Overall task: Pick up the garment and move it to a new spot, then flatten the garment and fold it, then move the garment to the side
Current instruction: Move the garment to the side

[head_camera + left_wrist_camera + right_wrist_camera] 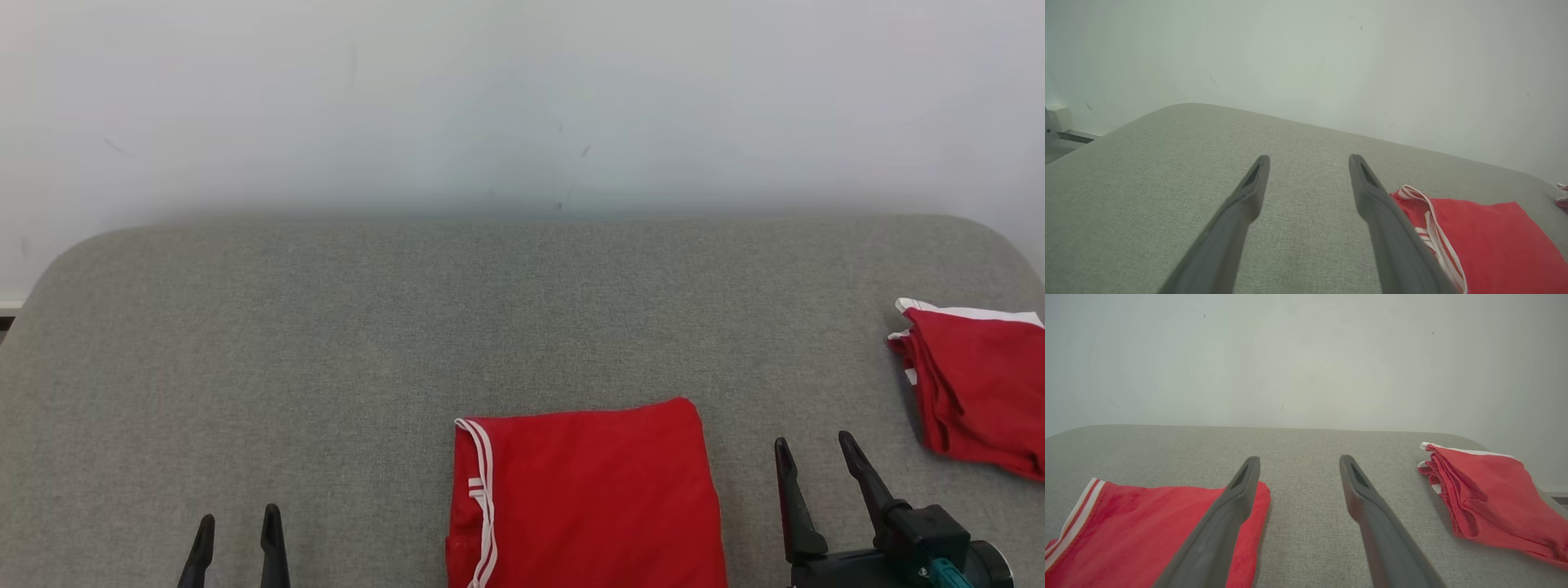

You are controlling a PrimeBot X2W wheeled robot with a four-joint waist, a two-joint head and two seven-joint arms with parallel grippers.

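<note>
While left gripper (238,514) and right gripper (814,438) gape empty | garment (588,498) folded flat, red, white-striped

No readable text anywhere (no labels either).

The left claw (238,523) and the right claw (814,445) each have two long fingers (1241,208) of dark grey material, narrowing to a rounded tip. Near each tip the inner side has an oval recess (1251,177). The right claw's black base (914,531) carries a small teal part (943,572).
</note>
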